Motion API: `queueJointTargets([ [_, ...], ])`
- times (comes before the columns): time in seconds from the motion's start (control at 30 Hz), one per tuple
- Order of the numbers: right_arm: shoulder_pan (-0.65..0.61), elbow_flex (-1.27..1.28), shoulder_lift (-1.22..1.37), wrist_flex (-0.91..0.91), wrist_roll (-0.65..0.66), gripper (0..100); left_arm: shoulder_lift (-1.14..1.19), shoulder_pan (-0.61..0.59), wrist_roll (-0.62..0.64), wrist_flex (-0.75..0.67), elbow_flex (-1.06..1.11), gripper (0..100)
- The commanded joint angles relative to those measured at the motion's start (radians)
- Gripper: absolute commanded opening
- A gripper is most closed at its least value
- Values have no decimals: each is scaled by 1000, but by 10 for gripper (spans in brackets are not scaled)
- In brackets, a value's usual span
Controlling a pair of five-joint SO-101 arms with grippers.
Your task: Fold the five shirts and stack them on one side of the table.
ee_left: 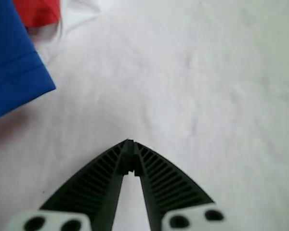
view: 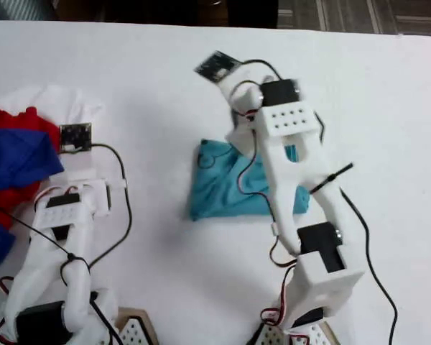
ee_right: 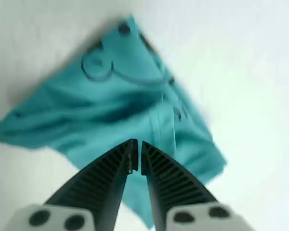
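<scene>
A teal shirt [view: 219, 190] lies crumpled into a rough rectangle at the table's middle, with dark print on its cloth [ee_right: 106, 91]. My right arm [view: 291, 126] stretches over it. The right gripper [ee_right: 136, 144] is shut and hangs above the teal shirt with no cloth between its fingers. At the left edge lies a pile of a red shirt [view: 14, 118], a blue shirt [view: 18, 162] and a white shirt [view: 54, 97]. My left arm [view: 65, 208] stands beside that pile. The left gripper [ee_left: 130, 143] is shut over bare table, with the blue shirt's corner [ee_left: 14, 67] a little way off.
The white table [view: 388, 108] has open room to the right and along the far edge. Black cables [view: 122, 208] trail from both arms across the near part. The arm bases stand at the near edge.
</scene>
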Motion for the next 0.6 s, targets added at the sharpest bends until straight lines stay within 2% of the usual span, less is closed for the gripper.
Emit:
queueJointTargets([
  [0.0, -81, -17, 87, -59, -17, 21, -2, 12, 3, -17, -19, 26],
  [0.17, -142, -103, 282, -64, -17, 21, -2, 12, 3, -17, -19, 26],
  [0.43, -133, -301, 464, 41, -12, 21, 0, 12, 3, -17, -19, 26],
  [0.57, -90, -379, 512, 107, -12, 21, 0, 12, 3, -29, -16, 26],
])
